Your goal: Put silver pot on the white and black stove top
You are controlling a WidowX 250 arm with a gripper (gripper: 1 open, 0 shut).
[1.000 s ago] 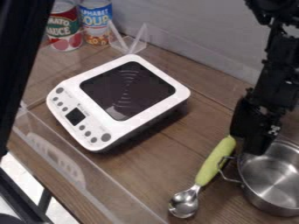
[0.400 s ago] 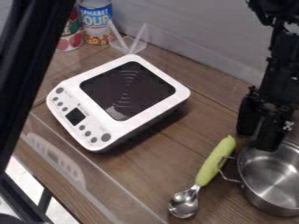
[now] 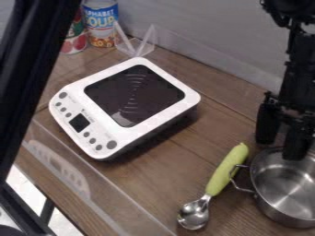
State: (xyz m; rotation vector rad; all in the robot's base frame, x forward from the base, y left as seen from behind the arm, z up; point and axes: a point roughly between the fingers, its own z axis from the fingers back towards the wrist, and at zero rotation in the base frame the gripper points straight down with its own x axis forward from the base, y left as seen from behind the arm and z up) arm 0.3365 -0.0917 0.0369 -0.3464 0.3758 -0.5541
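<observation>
The silver pot (image 3: 286, 187) sits at the lower right on the wooden table, shiny and round, partly cut off by the frame's right edge. My black gripper (image 3: 286, 147) hangs right over the pot's far rim, fingers apart and open, nothing between them. The white and black stove top (image 3: 127, 104) lies at the centre left, its black glass centre bare and its button panel facing the front left.
A metal scoop with a yellow-green handle (image 3: 216, 183) lies just left of the pot. Two cans (image 3: 91, 25) stand at the back left. A clear plastic sheet (image 3: 74, 171) edges the table front. A wall runs behind.
The gripper has shifted a little to the right and rolled at the wrist, now over the pot's far rim. Pot, scoop and stove top have stayed put.
</observation>
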